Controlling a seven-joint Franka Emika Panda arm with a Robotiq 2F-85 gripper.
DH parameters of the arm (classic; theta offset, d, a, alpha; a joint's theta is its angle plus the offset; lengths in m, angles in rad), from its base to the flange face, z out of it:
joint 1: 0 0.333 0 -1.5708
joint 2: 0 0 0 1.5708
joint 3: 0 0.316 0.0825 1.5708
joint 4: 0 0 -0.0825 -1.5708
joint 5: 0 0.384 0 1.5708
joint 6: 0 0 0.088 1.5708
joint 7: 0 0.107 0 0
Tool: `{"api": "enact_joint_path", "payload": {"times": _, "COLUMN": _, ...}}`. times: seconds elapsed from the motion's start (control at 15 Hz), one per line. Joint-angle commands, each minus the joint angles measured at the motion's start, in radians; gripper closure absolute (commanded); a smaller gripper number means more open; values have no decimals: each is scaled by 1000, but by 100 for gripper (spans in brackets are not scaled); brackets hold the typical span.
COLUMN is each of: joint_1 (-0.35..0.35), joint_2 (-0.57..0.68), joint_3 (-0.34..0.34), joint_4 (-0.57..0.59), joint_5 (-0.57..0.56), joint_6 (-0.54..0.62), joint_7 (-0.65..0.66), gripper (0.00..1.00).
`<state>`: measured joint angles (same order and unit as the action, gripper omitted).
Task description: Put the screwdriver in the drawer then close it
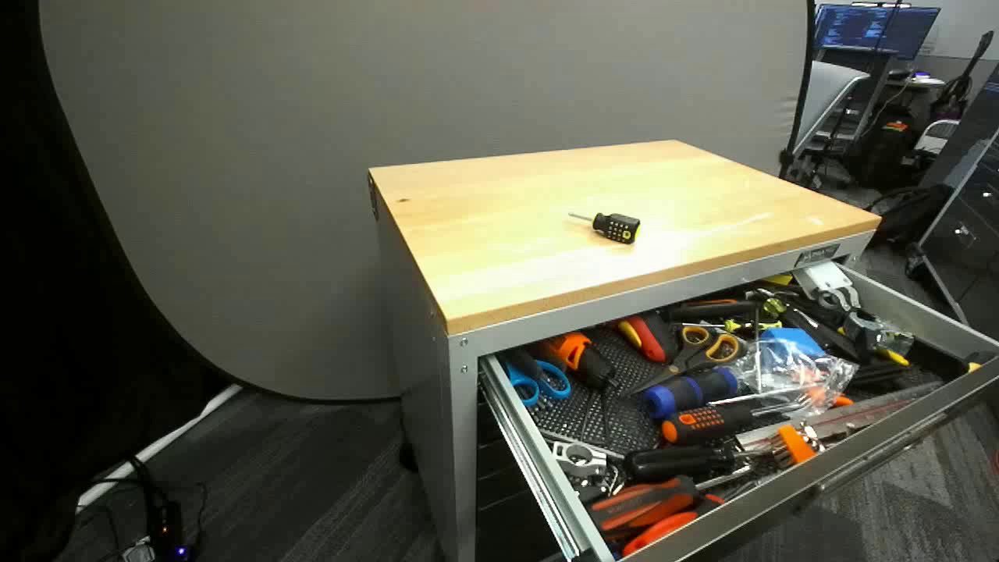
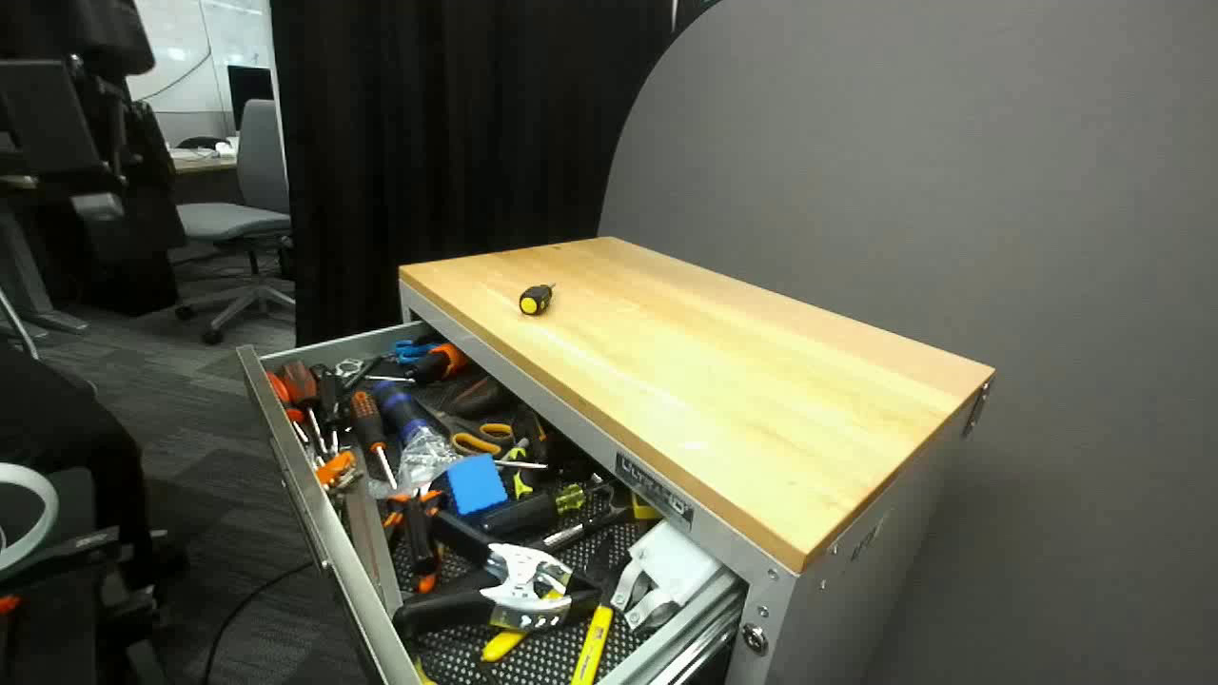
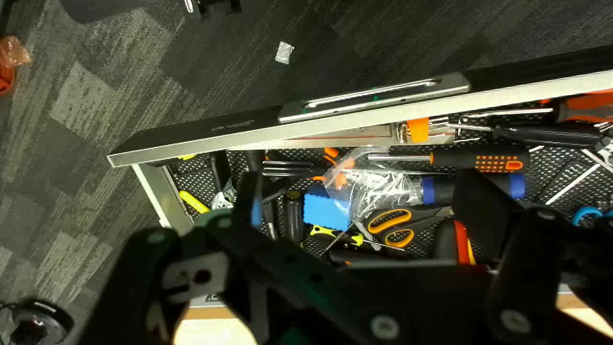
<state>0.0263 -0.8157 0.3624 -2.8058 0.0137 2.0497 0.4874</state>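
The screwdriver (image 1: pixel 616 227) is a stubby black tool with a yellow end. It lies on the wooden tabletop, and it also shows in an exterior view (image 2: pixel 536 300) near the tabletop's front edge. It is out of view in the wrist view. The drawer (image 1: pixel 843 457) is pulled well out and packed with tools in both exterior views (image 2: pixel 309 504). In the wrist view its front rim (image 3: pixel 507 100) and bar handle (image 3: pixel 373 96) show. My gripper (image 3: pixel 359 196) is open and empty, its fingers wide apart above the drawer's tools. It is outside the first exterior view but shows at the upper left of the second.
The wooden tabletop (image 1: pixel 515 195) tops the grey metal cabinet above the drawer. Inside the drawer lie scissors (image 3: pixel 390 223), a blue block (image 3: pixel 325 208), a plastic bag (image 3: pixel 378 187) and several screwdrivers and clamps. A grey backdrop (image 1: pixel 312 156) stands behind the cabinet.
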Motion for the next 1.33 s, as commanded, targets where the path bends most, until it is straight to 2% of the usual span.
{"api": "enact_joint_path", "payload": {"times": 0.0, "joint_1": 14, "joint_2": 5, "joint_3": -14, "joint_4": 1, "joint_5": -12, "joint_6": -3, "joint_7": 9, "gripper": 0}}
{"api": "enact_joint_path", "payload": {"times": 0.6, "joint_1": 14, "joint_2": 8, "joint_3": -14, "joint_4": 1, "joint_5": -12, "joint_6": -3, "joint_7": 9, "gripper": 0}}
{"api": "enact_joint_path", "payload": {"times": 0.67, "joint_1": 15, "joint_2": 34, "joint_3": -22, "joint_4": 12, "joint_5": 8, "joint_6": 27, "joint_7": 11, "gripper": 0}}
{"api": "enact_joint_path", "payload": {"times": 0.93, "joint_1": -6, "joint_2": 219, "joint_3": 28, "joint_4": 117, "joint_5": 96, "joint_6": 199, "joint_7": 152, "gripper": 0}}
{"api": "enact_joint_path", "payload": {"times": 1.0, "joint_1": -6, "joint_2": 289, "joint_3": 52, "joint_4": 155, "joint_5": 94, "joint_6": 247, "joint_7": 183, "gripper": 0}}
{"api": "enact_joint_path", "payload": {"times": 1.27, "joint_1": -85, "joint_2": 525, "joint_3": 184, "joint_4": 278, "joint_5": 43, "joint_6": 419, "joint_7": 301, "gripper": 0}}
